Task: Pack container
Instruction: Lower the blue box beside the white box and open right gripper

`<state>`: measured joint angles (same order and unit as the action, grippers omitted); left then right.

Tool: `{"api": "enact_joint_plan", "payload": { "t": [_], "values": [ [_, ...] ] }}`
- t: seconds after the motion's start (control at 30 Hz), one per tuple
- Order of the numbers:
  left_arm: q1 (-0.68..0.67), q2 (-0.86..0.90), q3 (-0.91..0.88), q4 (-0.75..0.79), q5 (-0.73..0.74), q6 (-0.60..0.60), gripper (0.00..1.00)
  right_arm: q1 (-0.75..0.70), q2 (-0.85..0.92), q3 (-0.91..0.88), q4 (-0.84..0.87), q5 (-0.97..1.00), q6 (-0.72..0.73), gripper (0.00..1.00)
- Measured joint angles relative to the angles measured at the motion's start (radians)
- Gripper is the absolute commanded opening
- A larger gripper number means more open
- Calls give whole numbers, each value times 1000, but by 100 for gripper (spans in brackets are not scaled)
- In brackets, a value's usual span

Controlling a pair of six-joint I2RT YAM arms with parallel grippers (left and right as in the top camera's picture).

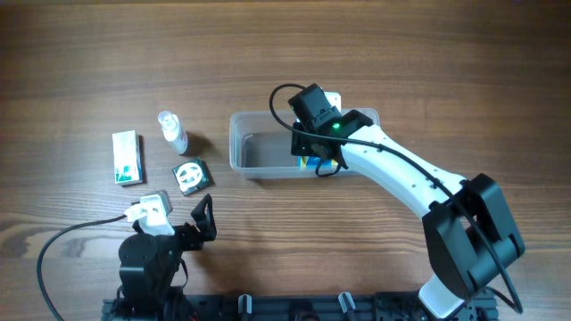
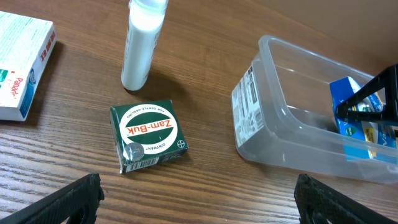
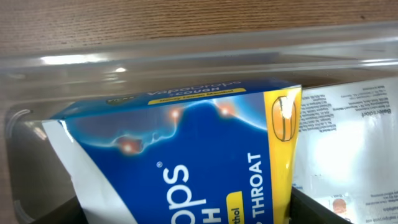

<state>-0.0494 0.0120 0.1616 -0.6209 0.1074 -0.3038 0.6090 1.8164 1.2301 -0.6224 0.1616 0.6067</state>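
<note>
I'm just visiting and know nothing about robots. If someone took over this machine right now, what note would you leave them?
Left end effector: open, empty, facing the dark green square Zam-Buk box.
Right end effector: inside the clear plastic rectangular tub, blue cardboard throat-drops box between its fingers; gripped or released, cannot tell.
Done: blue box and a white printed pack are in the tub.
To do: Zam-Buk box, white-and-green carton and small clear spray bottle, all on the wooden table.
</note>
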Motion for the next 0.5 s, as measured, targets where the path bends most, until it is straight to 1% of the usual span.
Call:
{"api": "enact_joint_plan", "payload": {
  "t": [0.17, 0.2, 0.23, 0.27, 0.43, 0.47, 0.5],
  "values": [
    [0, 0, 0, 0, 0, 0, 100, 0, 0, 0, 0, 0, -49, 78],
    [0, 0, 0, 0, 0, 0, 100, 0, 0, 0, 0, 1, -52, 80],
    [0, 0, 0, 0, 0, 0, 100, 0, 0, 0, -1, 1, -58, 86],
    [0, 0, 0, 0, 0, 0, 100, 0, 0, 0, -1, 6, -63, 88],
    [0, 0, 0, 0, 0, 0, 100, 0, 0, 0, -7, 23, -93, 88],
    [0, 0, 0, 0, 0, 0, 100, 0, 0, 0, -9, 23, -97, 87],
    [0, 0, 0, 0, 0, 0, 100, 0, 0, 0, -10, 24, -101, 84]
  ]
}}
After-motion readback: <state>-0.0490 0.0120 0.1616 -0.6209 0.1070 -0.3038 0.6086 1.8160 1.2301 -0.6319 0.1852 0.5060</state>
